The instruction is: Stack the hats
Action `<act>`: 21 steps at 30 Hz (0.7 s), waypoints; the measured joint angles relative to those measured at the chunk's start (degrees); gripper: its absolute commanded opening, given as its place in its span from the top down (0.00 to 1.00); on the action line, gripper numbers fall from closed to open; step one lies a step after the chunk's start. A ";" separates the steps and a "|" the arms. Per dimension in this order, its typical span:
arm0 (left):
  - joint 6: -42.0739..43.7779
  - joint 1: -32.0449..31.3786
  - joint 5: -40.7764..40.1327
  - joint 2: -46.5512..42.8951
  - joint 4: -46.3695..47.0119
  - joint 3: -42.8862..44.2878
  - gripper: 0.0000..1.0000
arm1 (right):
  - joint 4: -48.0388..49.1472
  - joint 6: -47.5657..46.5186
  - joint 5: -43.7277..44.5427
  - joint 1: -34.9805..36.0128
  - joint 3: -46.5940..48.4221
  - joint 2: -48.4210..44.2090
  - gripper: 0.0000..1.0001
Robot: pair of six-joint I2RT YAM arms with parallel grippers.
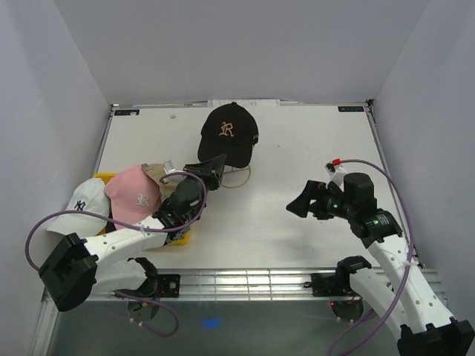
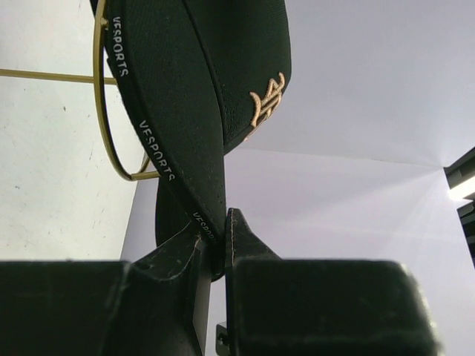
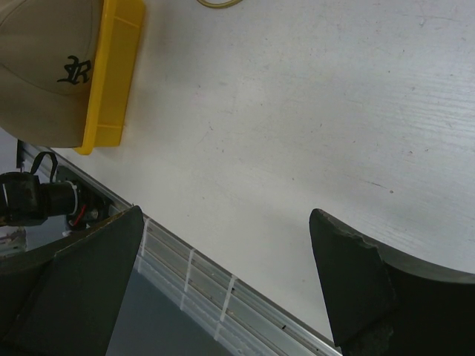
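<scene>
The black cap (image 1: 228,132) at upper centre is matt woven cloth with raised tan embroidery. The wire stand (image 2: 104,133) under it is glossy gold metal. At left, the pink cap (image 1: 132,191), white cap (image 1: 83,204) and tan cap (image 3: 41,67) are soft matt fabric. The tray (image 3: 115,67) is smooth yellow plastic. The table (image 3: 297,111) is matt white and faintly scuffed. The rail (image 3: 200,278) is ribbed bare metal.

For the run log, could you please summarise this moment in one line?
left claw: shut on black cap brim | right claw: open, empty
</scene>
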 measured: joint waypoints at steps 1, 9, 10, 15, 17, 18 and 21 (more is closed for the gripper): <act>-0.20 -0.07 0.02 0.00 0.09 -0.11 1.00 | 0.00 0.00 -0.04 0.00 -0.04 0.00 0.02; -1.92 -0.15 1.25 0.00 1.44 -2.67 1.00 | 0.24 0.20 -0.15 0.00 -0.20 0.72 0.02; -2.12 -0.31 1.36 0.00 1.51 -3.02 1.00 | 0.35 0.26 -0.31 0.00 -0.20 1.09 0.02; -2.51 -0.74 2.21 0.02 1.66 -4.15 1.00 | 3.28 3.43 -2.60 0.00 -0.20 4.11 0.01; -2.54 -0.83 2.29 0.00 1.68 -4.44 1.00 | 5.55 5.40 -4.02 0.02 -0.15 5.57 0.01; -2.54 -0.85 2.32 0.02 1.66 -4.52 1.00 | 6.84 6.67 -4.74 0.02 -0.13 6.45 0.01; -2.54 -0.85 2.60 0.02 1.73 -4.76 1.00 | 11.06 10.56 -6.62 0.07 0.33 9.38 0.00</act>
